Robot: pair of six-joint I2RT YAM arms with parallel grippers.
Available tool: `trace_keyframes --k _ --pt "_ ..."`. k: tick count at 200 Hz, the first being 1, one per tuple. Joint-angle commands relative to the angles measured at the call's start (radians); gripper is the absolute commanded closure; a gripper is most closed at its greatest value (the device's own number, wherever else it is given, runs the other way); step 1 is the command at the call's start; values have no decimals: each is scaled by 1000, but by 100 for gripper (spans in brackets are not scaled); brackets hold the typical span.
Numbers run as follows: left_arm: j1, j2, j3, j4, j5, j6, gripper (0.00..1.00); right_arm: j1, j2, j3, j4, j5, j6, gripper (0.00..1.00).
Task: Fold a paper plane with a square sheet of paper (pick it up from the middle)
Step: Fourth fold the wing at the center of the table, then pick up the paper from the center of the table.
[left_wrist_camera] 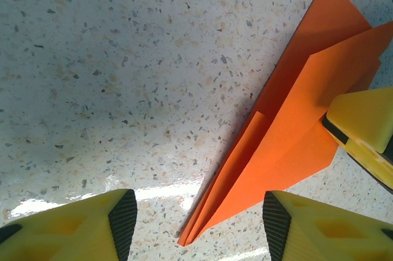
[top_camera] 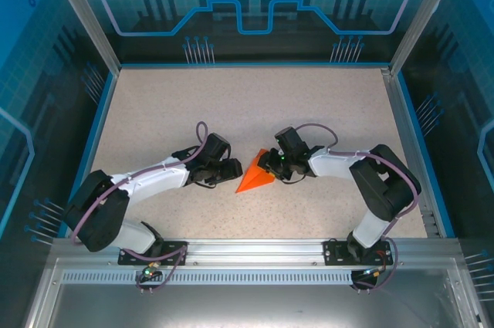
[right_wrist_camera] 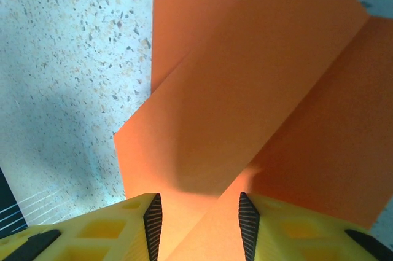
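Left wrist: left gripper wide beside paper plane; right gripper straddles it, grip unclear.

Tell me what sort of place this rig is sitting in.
Probably a purpose-built robot test or demo cell: a speckled tabletop walled by blue-tinted clear panels printed with circuit-style graphics, held on aluminium frame posts, with an aluminium mounting rail along the near edge.

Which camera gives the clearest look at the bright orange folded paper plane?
The left wrist view: the bright orange folded paper plane shows its pointed nose and layered folds there. The top external view makes the plane a small, distant triangle; the right wrist view crops the plane to close flaps.
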Motion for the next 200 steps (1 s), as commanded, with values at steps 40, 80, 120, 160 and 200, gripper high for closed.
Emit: trace_keyframes --k 40,80,120,160,200 --pt "-1 8 7 -35 -11 -9 39 34 70 27 83 -88 31 63" --pt "26 3 1 -17 35 -14 36 60 80 34 120 -97 27 69" --pt "70 -13 -32 34 110 -32 31 69 94 16 202 -106 41 80" --pt "119 -53 -84 97 187 -42 22 64 58 -12 295 -114 22 95" --pt "164 -117 -140 247 371 -1 2 -2 -43 0 382 -283 -84 96"
